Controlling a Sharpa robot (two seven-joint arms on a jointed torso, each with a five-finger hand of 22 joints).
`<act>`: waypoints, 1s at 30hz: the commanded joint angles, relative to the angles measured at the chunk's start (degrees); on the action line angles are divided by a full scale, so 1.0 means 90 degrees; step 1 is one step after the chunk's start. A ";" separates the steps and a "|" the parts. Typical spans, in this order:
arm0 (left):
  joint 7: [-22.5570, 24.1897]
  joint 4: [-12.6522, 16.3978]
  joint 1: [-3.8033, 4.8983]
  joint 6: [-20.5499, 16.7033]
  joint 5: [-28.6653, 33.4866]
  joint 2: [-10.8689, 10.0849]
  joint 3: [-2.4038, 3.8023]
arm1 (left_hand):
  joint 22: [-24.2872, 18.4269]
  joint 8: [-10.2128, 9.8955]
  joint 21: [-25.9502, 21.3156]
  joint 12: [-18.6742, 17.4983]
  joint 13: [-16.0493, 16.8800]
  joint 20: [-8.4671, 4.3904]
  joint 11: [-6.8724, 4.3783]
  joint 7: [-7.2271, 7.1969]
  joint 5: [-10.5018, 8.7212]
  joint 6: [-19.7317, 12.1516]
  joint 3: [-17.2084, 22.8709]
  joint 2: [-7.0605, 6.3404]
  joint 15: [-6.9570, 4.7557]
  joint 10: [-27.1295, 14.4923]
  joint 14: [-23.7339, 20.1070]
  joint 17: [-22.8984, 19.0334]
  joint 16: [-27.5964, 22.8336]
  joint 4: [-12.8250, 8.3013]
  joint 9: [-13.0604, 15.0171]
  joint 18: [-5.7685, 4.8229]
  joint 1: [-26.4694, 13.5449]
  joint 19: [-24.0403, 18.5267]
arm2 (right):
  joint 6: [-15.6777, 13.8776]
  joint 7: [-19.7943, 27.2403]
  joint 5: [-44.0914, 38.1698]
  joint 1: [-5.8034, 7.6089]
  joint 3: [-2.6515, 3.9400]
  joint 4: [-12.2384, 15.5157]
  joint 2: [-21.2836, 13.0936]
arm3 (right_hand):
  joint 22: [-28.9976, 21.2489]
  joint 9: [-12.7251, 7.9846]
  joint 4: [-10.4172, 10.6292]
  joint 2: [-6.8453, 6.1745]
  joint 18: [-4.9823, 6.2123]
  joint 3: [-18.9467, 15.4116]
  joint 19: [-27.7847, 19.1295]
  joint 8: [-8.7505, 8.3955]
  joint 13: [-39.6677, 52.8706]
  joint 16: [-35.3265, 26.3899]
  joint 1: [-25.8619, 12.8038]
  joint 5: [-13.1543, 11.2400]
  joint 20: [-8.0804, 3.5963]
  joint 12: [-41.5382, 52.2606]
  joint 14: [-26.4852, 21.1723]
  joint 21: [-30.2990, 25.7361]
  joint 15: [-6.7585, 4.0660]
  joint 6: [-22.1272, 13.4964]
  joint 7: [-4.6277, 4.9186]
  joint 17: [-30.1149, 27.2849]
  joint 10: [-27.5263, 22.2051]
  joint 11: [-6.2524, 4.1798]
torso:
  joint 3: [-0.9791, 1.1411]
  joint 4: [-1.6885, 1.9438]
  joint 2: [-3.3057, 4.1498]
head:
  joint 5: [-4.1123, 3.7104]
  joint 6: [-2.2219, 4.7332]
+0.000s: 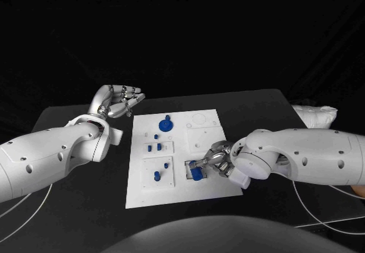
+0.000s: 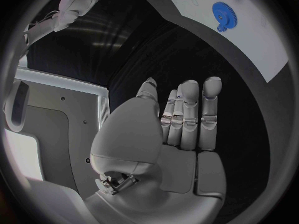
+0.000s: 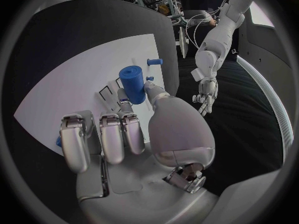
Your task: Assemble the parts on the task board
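Sitting in the middle of a black table: white task board, long side running away from the robot. Partway through, by the look of it. Already seated: blue gear at the far end, plus a few small blue pieces in the left-hand recesses and a couple more blue pegs nearer the robot. Still bare: round outlines on the far right of the board, so probably more left to fit.

Right hand down over the near right part of the board, fingers curled, pinching a blue cylinder between thumb and fingers, just above or at a recess there; can't tell whether seated yet.

Left hand hovering off the board's far left corner, over the bare table, fingers apart and fairly straight, holding nothing.

Around the table mostly darkness; something white and crumpled at the far right edge, cables trailing at near right.
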 commanded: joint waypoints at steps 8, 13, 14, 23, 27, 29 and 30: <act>0.0019 0.0013 0.0006 0.0092 -0.0025 0.0003 0.0005 | -0.0005 -0.0020 -0.0041 -0.0016 -0.0004 -0.0011 0.0006 0.0035 0.0039 -0.0023 -0.0054 0.0061 0.0029 -0.0023 0.0014 -0.0006 -0.0040 0.0000 -0.0009 0.0091 0.0008 0.0038 | -0.0022 -0.0192 -0.0316 -0.0044 -0.0025 -0.0003 0.0060 | 0.1677 -0.0015 0.0004 0.0039 -0.0090 -0.0032 0.0678 -0.0032 0.1672 0.0026 0.0038 -0.0051 0.0039 0.0025 0.0652 0.0028 0.0030 0.0056 -0.0058 0.1677 0.0678 0.0029 | 0.0002 0.0004 0.0000 | -0.0004 0.0000; 0.0016 0.0016 0.0006 0.0092 -0.0026 0.0001 0.0005 | -0.0005 -0.0020 -0.0041 -0.0016 -0.0004 -0.0011 0.0006 0.0035 0.0039 -0.0023 -0.0054 0.0061 0.0029 -0.0023 0.0014 -0.0006 -0.0040 0.0000 -0.0009 0.0091 0.0008 0.0038 | -0.0022 -0.0208 -0.0331 -0.0044 -0.0025 -0.0005 0.0070 | 0.1677 -0.0028 -0.0006 0.0000 -0.0090 -0.0076 0.0678 -0.0079 0.1672 0.0026 0.0036 -0.0127 0.0047 0.0025 0.0652 0.0028 0.0036 0.0029 -0.0040 0.1677 0.0678 0.0042 | -0.0002 0.0005 -0.0001 | -0.0006 0.0000; 0.0016 0.0017 0.0006 0.0093 -0.0026 0.0002 0.0005 | -0.0005 -0.0020 -0.0041 -0.0016 -0.0004 -0.0011 0.0006 0.0035 0.0039 -0.0023 -0.0054 0.0061 0.0029 -0.0023 0.0014 -0.0006 -0.0040 0.0000 -0.0009 0.0091 0.0008 0.0038 | -0.0022 -0.0212 -0.0333 -0.0044 -0.0025 -0.0005 0.0072 | 0.1677 -0.0030 -0.0009 -0.0008 -0.0090 -0.0085 0.0678 -0.0089 0.1672 0.0026 0.0038 -0.0144 0.0049 0.0025 0.0652 0.0028 0.0038 0.0023 -0.0036 0.1677 0.0678 0.0046 | -0.0001 0.0004 -0.0002 | -0.0005 0.0000; 0.0007 0.0017 0.0006 0.0105 -0.0039 0.0004 0.0005 | -0.0005 -0.0020 -0.0041 -0.0016 -0.0004 -0.0011 0.0006 0.0035 0.0039 -0.0023 -0.0054 0.0061 0.0029 -0.0023 0.0014 -0.0006 -0.0040 0.0000 -0.0009 0.0091 0.0008 0.0038 | -0.0022 -0.0229 -0.0371 -0.0044 -0.0025 0.0003 0.0084 | 0.1677 -0.0058 -0.0029 -0.0087 -0.0090 -0.0193 0.0678 -0.0183 0.1672 0.0026 0.0030 -0.0295 0.0076 0.0025 0.0652 0.0028 0.0068 -0.0075 0.0017 0.1677 0.0678 0.0092 | 0.0002 0.0003 -0.0005 | -0.0002 0.0000; 0.0004 0.0019 0.0006 0.0106 -0.0045 0.0001 0.0005 | -0.0005 -0.0020 -0.0041 -0.0016 -0.0004 -0.0011 0.0006 0.0035 0.0039 -0.0023 -0.0054 0.0061 0.0029 -0.0023 0.0014 -0.0006 -0.0040 0.0000 -0.0009 0.0091 0.0008 0.0038 | -0.0027 -0.0229 -0.0380 -0.0044 -0.0025 0.0009 0.0086 | 0.1677 -0.0059 -0.0032 -0.0086 -0.0090 -0.0195 0.0678 -0.0185 0.1672 0.0026 0.0035 -0.0303 0.0077 0.0025 0.0652 0.0028 0.0069 -0.0077 0.0018 0.1677 0.0678 0.0093 | 0.0001 0.0005 -0.0001 | -0.0004 0.0000; 0.0003 0.0019 0.0006 0.0107 -0.0047 0.0001 0.0005 | -0.0005 -0.0020 -0.0041 -0.0016 -0.0004 -0.0011 0.0006 0.0035 0.0039 -0.0023 -0.0054 0.0061 0.0029 -0.0023 0.0014 -0.0006 -0.0040 0.0000 -0.0009 0.0091 0.0008 0.0038 | -0.0033 -0.0225 -0.0382 -0.0044 -0.0025 0.0011 0.0090 | 0.1677 -0.0059 -0.0037 -0.0082 -0.0090 -0.0197 0.0678 -0.0187 0.1672 0.0026 0.0042 -0.0317 0.0079 0.0025 0.0652 0.0028 0.0071 -0.0078 0.0018 0.1677 0.0678 0.0095 | 0.0001 0.0003 -0.0001 | 0.0000 0.0000; 0.0002 0.0018 0.0006 0.0108 -0.0048 0.0001 0.0005 | -0.0005 -0.0020 -0.0041 -0.0016 -0.0004 -0.0011 0.0006 0.0035 0.0039 -0.0023 -0.0054 0.0061 0.0029 -0.0023 0.0014 -0.0006 -0.0040 0.0000 -0.0009 0.0091 0.0008 0.0038 | -0.0039 -0.0224 -0.0385 -0.0044 -0.0025 0.0013 0.0093 | 0.1677 -0.0059 -0.0038 -0.0081 -0.0090 -0.0197 0.0678 -0.0187 0.1672 0.0026 0.0044 -0.0321 0.0080 0.0025 0.0652 0.0028 0.0072 -0.0078 0.0018 0.1677 0.0678 0.0095 | 0.0000 0.0000 -0.0002 | 0.0004 0.0000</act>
